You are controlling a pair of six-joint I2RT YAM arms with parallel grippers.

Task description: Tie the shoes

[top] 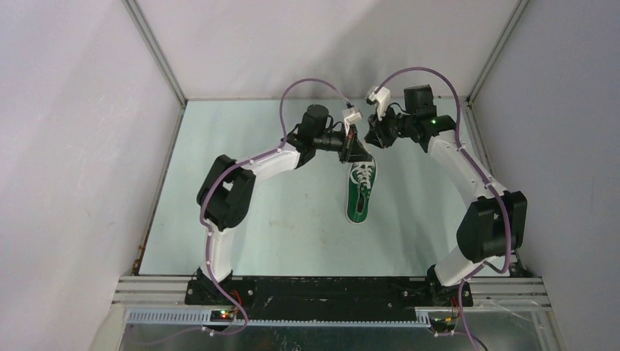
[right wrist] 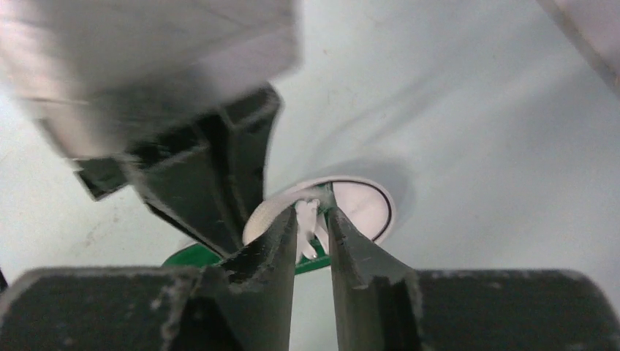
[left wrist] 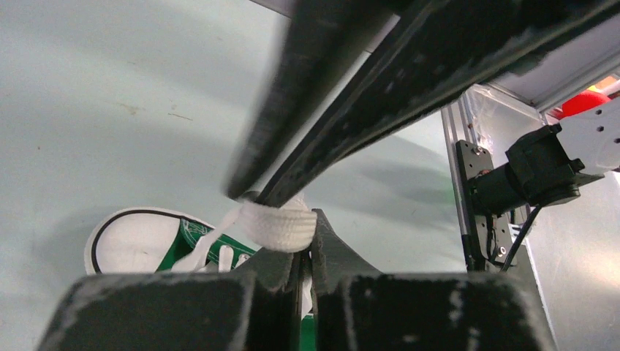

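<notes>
The green shoe (top: 358, 197) with its white toe cap (left wrist: 131, 245) lies on the table past the middle, toe pointing away from the arm bases. Both grippers meet just above that toe end. My left gripper (top: 355, 152) (left wrist: 307, 245) is shut on a white lace (left wrist: 281, 225), which bends over its fingertip and runs down to the shoe. My right gripper (top: 370, 137) (right wrist: 313, 219) hangs close opposite, its jaws a narrow gap apart. Lace strands (right wrist: 307, 219) show loosely between the tips over the toe cap (right wrist: 362, 205). The right gripper's fingers (left wrist: 343, 102) cross the left wrist view, blurred.
White enclosure walls (top: 80, 146) stand on the left, back and right of the pale green table (top: 256, 219). A metal frame rail (top: 329, 292) with the arm bases runs along the near edge. The right arm's motors (left wrist: 534, 172) show at the table's side.
</notes>
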